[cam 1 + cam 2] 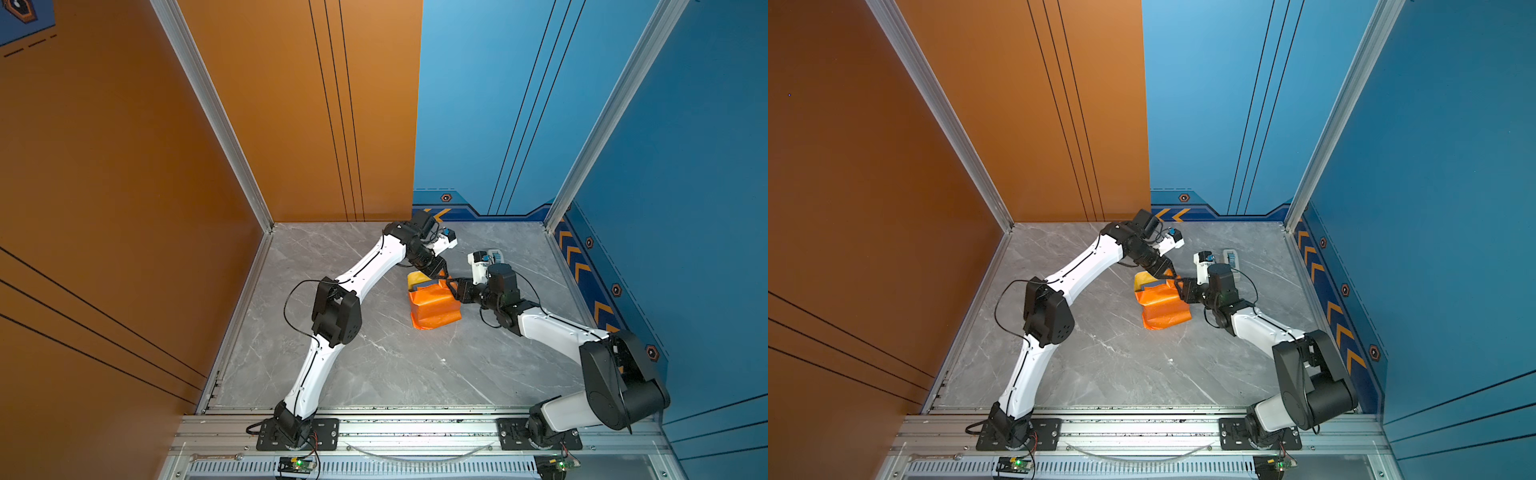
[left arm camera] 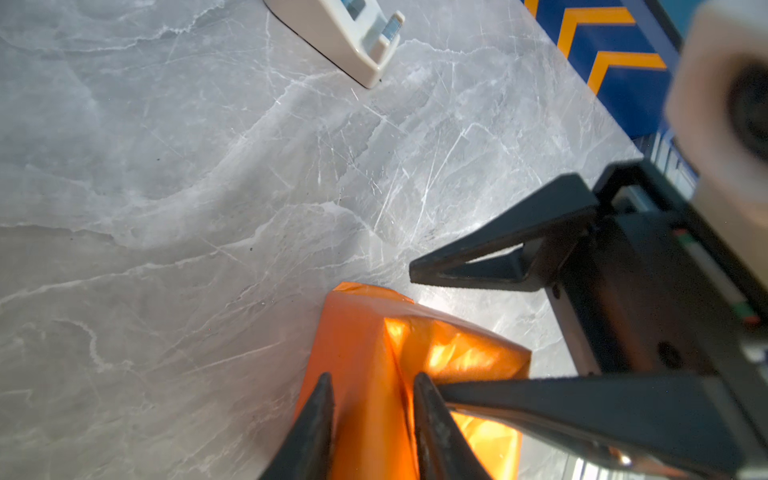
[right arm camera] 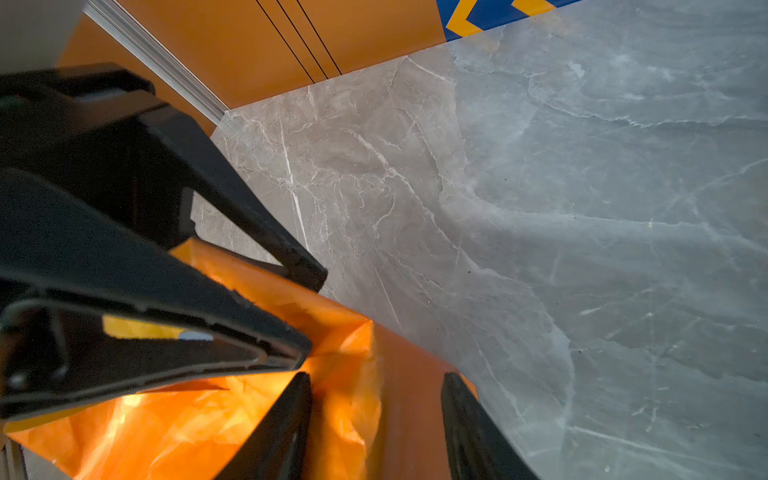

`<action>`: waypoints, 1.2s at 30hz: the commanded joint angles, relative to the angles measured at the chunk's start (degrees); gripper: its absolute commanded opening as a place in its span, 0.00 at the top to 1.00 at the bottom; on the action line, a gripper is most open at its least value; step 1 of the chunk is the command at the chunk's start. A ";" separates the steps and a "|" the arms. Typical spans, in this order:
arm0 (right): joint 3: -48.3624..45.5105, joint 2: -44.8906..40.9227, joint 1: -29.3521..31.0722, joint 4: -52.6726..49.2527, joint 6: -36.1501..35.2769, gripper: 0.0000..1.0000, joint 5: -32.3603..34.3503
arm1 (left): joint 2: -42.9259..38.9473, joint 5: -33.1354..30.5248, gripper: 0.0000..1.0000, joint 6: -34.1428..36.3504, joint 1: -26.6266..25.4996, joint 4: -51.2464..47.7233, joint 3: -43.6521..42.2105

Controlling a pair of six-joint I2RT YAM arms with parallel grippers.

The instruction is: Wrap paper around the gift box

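The paper [image 1: 434,305] is folded round the gift box, glossy orange side out, with a pale yellow flap standing at its far left end. Only a dark sliver of the gift box [image 1: 424,286] shows at that open end in both top views. My left gripper [image 2: 374,380] reaches down onto the parcel's far right corner and is closing on a raised orange fold of paper [image 2: 374,353]. My right gripper [image 3: 376,380] comes in from the right at the same corner. Its jaws stand wider, part open around a thick crumpled fold of paper [image 3: 345,399]. The two grippers almost touch.
A white-grey tape dispenser [image 1: 496,257] lies just behind the right wrist, near the back right of the grey marble table [image 1: 374,365]. Orange and blue walls close in the left, back and right sides. A wrench [image 1: 216,457] lies on the front rail.
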 commanded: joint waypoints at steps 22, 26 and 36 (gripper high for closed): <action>-3.55 1.21 1.43 -15.03 -3.23 0.47 -0.43 | 0.88 -5.74 0.62 3.40 0.84 -2.67 1.50; -3.64 0.64 1.39 -15.30 -3.28 0.47 -0.51 | 1.26 -6.37 0.73 3.79 0.77 -3.23 1.44; -2.11 0.07 -0.88 -13.49 0.85 0.44 -5.14 | 0.66 -3.43 1.00 4.86 0.16 -3.17 1.47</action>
